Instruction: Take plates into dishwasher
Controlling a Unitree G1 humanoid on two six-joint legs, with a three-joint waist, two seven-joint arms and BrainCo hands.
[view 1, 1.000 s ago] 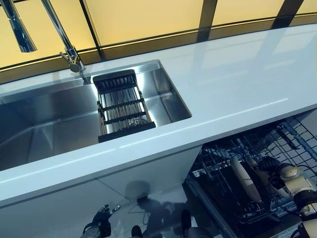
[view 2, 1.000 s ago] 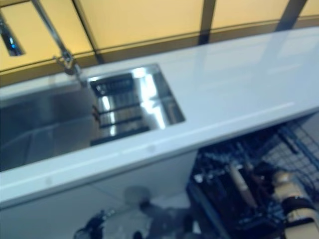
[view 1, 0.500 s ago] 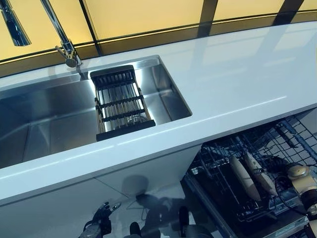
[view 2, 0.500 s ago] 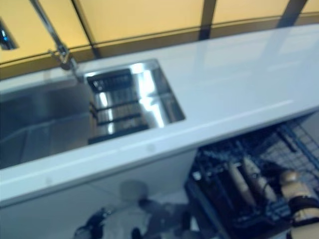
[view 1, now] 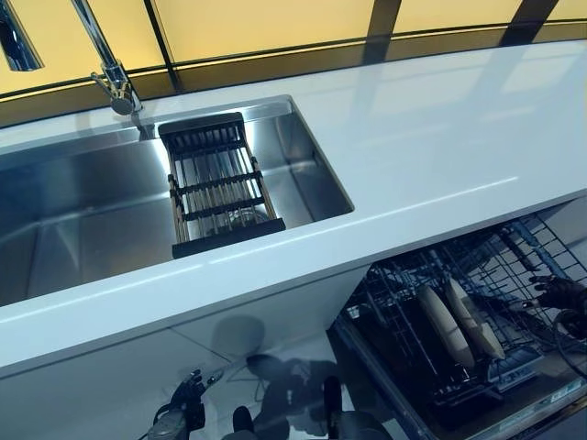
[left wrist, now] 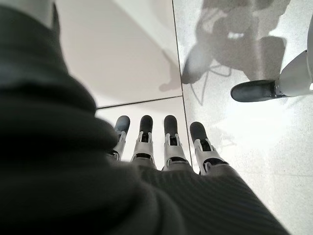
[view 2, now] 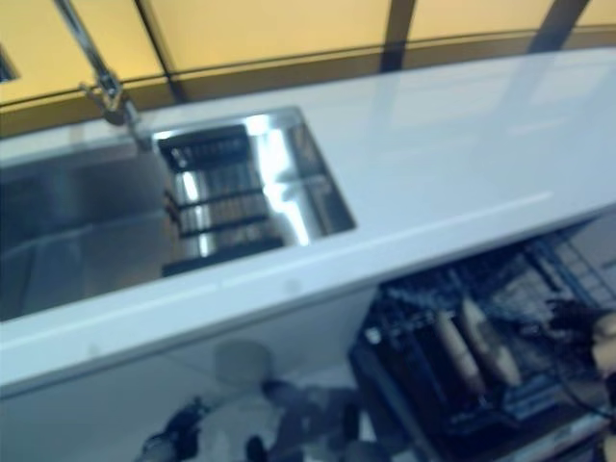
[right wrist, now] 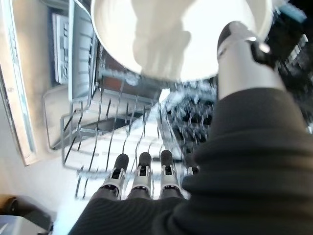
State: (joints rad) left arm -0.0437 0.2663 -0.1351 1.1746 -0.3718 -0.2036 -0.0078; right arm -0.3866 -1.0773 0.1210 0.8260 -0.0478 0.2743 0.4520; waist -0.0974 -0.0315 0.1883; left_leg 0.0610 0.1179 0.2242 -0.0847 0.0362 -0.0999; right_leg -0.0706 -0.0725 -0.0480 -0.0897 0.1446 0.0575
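Two white plates (view 1: 429, 323) (view 1: 472, 316) stand on edge side by side in the pulled-out lower dishwasher rack (view 1: 514, 266), below the counter at the lower right. My right hand (view 1: 558, 293) is to the right of them, over the rack, open and empty. In the right wrist view its fingers (right wrist: 141, 177) are straight over the rack wires, and a plate (right wrist: 166, 34) stands beyond them. My left hand (view 1: 179, 417) hangs low by the cabinet front; its fingers (left wrist: 146, 139) are straight and hold nothing.
A white counter (view 1: 440, 137) runs across the view above the dishwasher. A steel sink (view 1: 83, 211) at the left holds a black drying rack (view 1: 215, 188) under a faucet (view 1: 105, 69). White cabinet fronts (view 1: 110, 367) are below the sink.
My right hand has let go of the second plate and drawn back to the right. That plate now stands in the rack beside the first. The view has shifted slightly.
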